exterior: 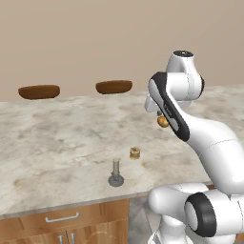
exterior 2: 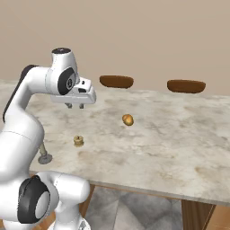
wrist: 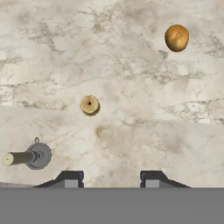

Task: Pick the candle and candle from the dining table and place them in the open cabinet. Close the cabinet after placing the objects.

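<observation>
Fingers [wrist: 111, 178] are seen at the bottom of the hand view as two dark tips standing apart with bare stone between them; nothing is gripped, and they are held above the tabletop [wrist: 131, 144], looking straight down.

Read from left to right in the hand view, the taper candle [wrist: 26, 156] is met first, at the lower left, upright on its round dark dish base, though its long axis shows drawn out across the view and its top leans toward the left edge. The stubby golden candle [wrist: 89, 105] comes next, left of centre and farther up the view, its round top turned to the camera. A golden-brown potato [wrist: 176, 38] lies well apart at the upper right.

The coming move is judged to turn on this: the taper lies to the left of the gap between the fingers and the stubby candle roughly in line with its left part, neither beneath it, so a shift would be needed before any descent. The taper appears the nearer of the two.

In the left base view the taper candle [exterior: 116, 174] stands near the front edge, with the stubby candle [exterior: 135, 153] just behind it. The marbled tabletop [exterior: 57, 143] is carried on light wood drawers [exterior: 62, 219]. Two brown stool seats [exterior 2: 116, 81] are seen beyond the far edge, against a plain beige wall [exterior 2: 134, 36].
</observation>
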Controlling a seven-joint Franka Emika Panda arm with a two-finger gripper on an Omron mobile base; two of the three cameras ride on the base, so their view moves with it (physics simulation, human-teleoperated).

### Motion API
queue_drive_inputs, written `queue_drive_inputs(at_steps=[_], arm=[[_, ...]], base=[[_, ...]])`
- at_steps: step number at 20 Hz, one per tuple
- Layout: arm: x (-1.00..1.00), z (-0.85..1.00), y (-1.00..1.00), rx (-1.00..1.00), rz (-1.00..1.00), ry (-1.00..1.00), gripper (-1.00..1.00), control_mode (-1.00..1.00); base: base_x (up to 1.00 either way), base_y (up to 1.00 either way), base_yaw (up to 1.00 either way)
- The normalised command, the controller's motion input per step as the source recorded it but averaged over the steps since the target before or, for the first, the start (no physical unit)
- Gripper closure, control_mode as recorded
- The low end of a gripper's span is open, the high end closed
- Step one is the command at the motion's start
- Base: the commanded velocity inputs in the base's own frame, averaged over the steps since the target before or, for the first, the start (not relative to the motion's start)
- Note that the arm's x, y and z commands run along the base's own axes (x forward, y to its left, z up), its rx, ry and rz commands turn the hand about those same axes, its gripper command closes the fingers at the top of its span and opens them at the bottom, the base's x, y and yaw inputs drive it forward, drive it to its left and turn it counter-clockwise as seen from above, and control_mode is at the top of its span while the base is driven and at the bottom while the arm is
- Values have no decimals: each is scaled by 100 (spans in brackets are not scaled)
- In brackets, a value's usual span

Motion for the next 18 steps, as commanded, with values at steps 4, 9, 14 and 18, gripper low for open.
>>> queue_drive_inputs(at_steps=[4,9,14,18], arm=[[-2,0,0,0,0,0,-100,-100],[-12,0,0,0,-1,0,-100,-100],[-22,0,2,4,0,0,-100,-100],[-26,-2,5,5,3,-1,-100,-100]], base=[[0,0,0],[0,0,0],[0,0,0],[0,0,0]])
